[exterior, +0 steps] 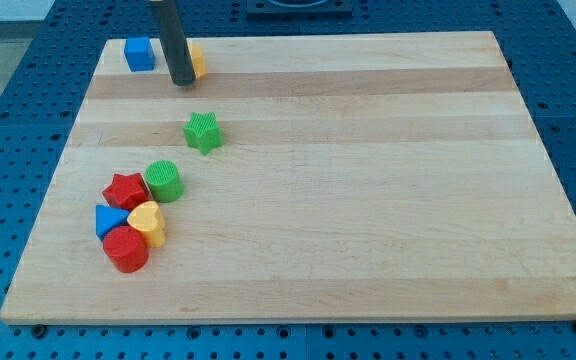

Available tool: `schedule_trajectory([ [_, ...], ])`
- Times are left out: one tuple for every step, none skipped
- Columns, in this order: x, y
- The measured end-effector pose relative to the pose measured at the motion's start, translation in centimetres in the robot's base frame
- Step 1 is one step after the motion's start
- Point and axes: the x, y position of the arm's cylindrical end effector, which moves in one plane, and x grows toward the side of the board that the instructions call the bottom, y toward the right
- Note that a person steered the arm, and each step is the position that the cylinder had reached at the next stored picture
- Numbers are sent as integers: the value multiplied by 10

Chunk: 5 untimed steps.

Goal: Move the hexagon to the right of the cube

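A blue cube [139, 54] sits at the board's top left corner. Just to its right a yellow-orange block [197, 61], likely the hexagon, is mostly hidden behind my rod. My tip [182, 82] rests on the board at the front left of that block, between it and the cube, touching or nearly touching the block.
A green star [203, 132] lies below my tip. At the lower left is a cluster: green cylinder [164, 181], red star [125, 189], blue triangle [109, 220], yellow heart [148, 222], red cylinder [126, 249]. The wooden board [368, 200] lies on a blue pegboard.
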Motion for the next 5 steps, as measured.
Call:
schedule_trajectory([
  [-4, 0],
  [-13, 0],
  [-14, 2],
  [-12, 25],
  [-12, 58],
])
